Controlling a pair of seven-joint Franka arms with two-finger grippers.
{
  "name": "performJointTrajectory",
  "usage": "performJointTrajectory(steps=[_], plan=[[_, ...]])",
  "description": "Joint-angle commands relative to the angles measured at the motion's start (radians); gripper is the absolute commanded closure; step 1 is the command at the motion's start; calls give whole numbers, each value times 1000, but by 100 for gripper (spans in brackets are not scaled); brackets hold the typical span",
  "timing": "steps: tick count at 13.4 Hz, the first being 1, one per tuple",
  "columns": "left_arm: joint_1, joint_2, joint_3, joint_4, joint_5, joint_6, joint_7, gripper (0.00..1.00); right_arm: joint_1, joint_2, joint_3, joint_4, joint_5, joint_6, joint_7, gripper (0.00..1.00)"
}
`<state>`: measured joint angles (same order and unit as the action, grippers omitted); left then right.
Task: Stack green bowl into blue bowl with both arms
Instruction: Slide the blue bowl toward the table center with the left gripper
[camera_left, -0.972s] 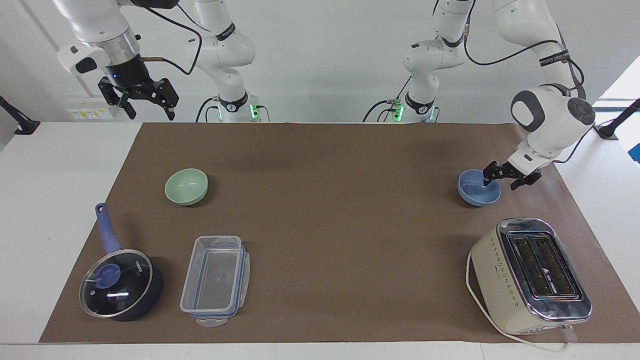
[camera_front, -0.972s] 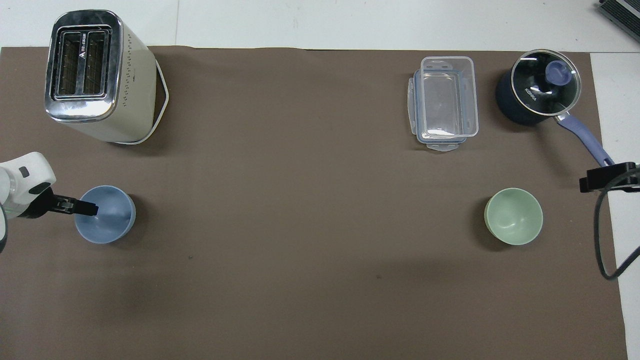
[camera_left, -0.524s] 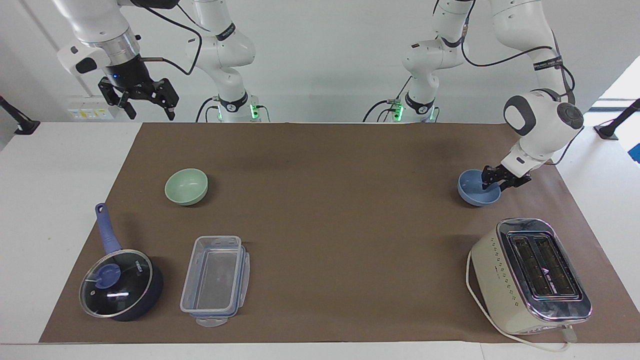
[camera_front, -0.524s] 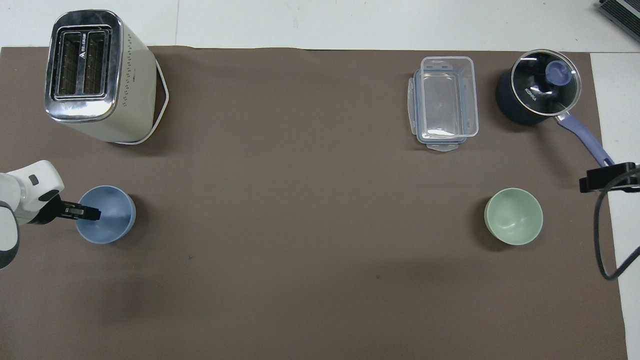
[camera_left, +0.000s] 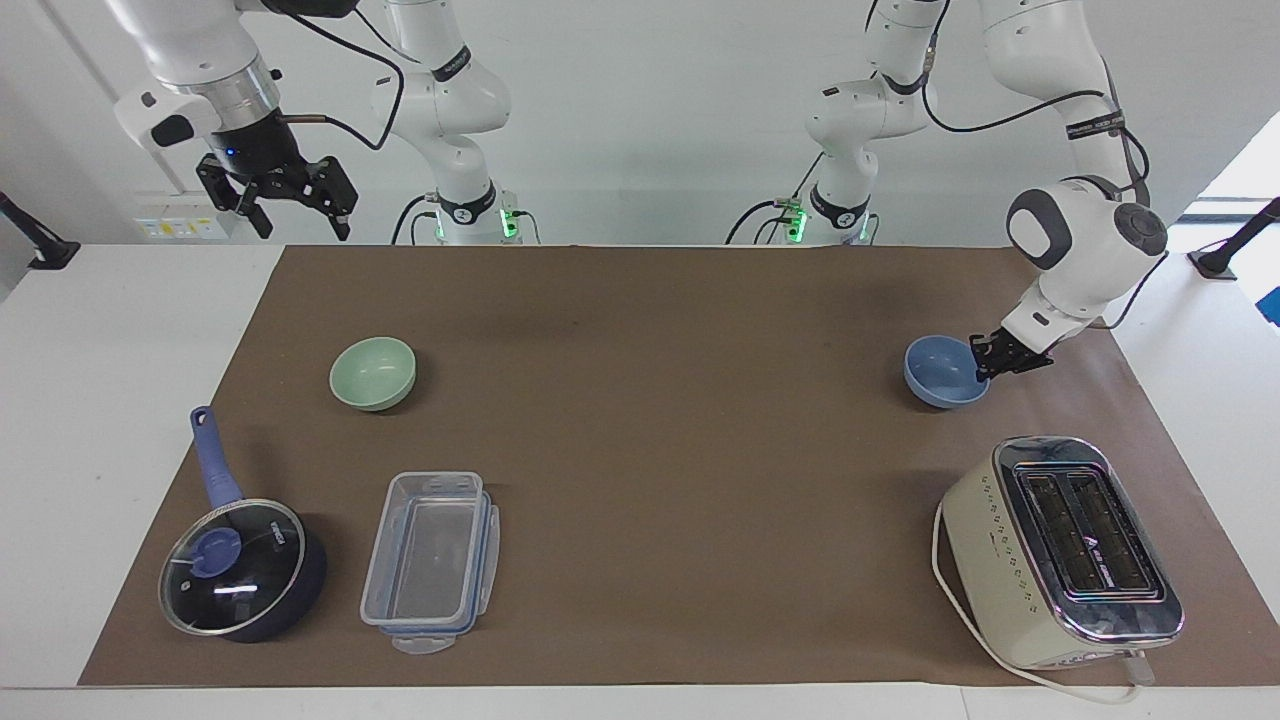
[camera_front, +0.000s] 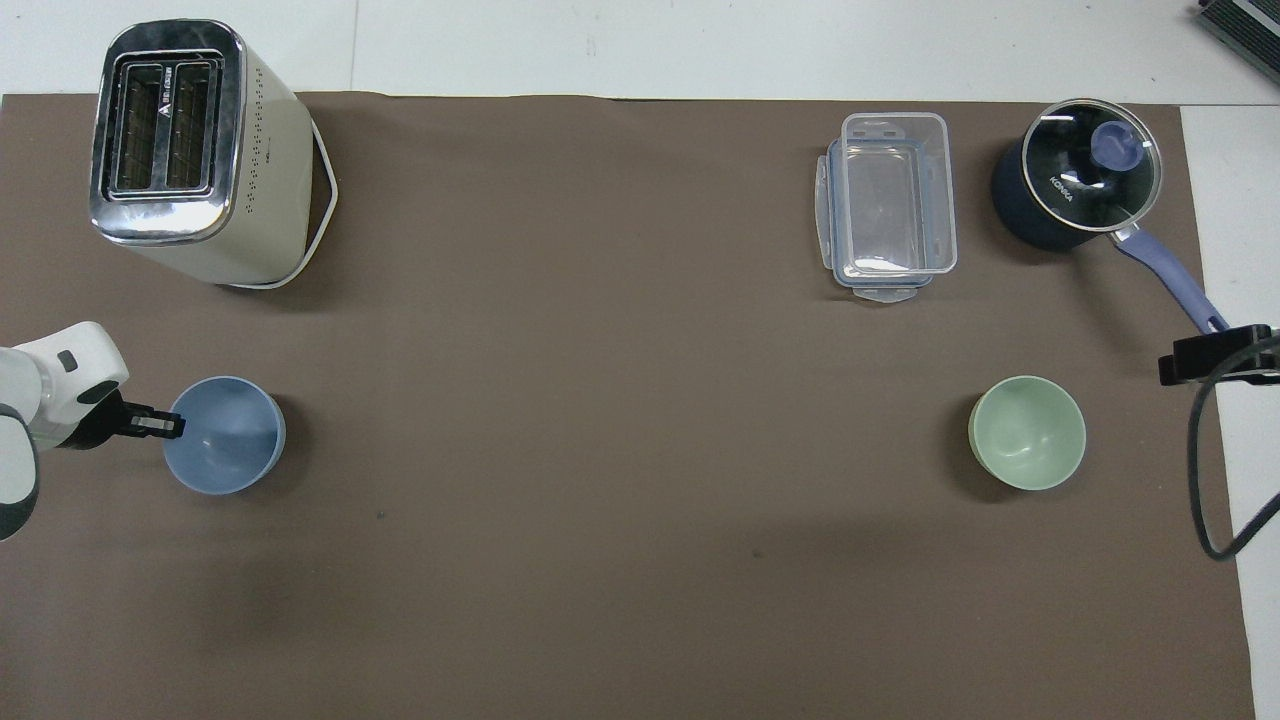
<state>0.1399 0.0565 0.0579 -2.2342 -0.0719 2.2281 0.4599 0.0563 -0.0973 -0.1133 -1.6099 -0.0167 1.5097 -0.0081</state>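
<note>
Left gripper (camera_left: 985, 362) is seen from the facing view pinched on the rim of the small round blue bowl (camera_left: 940, 374), near the cream toaster (camera_left: 1060, 550). Right gripper (camera_left: 277, 200) waits open, high up. From overhead, the small round green bowl (camera_front: 1027, 432) is seen well apart from the blue one. Both look light, stiff and smooth; the rim is judged the best hold.
</note>
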Motion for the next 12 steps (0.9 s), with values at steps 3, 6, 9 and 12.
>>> performJointTrajectory(steps=[3,6,9,12], plan=[[-14,-81,-13,-1,-8,-122,3,100,-7,-27,1,-33,-9,14,-24,0],[-124,-96,-15,2,-8,-130,-100,100,-7,-27,1,-33,-8,15,-24,0],[-317,-90,-16,4,-8,-101,-327,100,-7,-27,1,-33,-9,15,-24,0],[-509,-69,-16,2,-35,-22,-551,100,-7,-27,1,-33,-8,14,-24,0]])
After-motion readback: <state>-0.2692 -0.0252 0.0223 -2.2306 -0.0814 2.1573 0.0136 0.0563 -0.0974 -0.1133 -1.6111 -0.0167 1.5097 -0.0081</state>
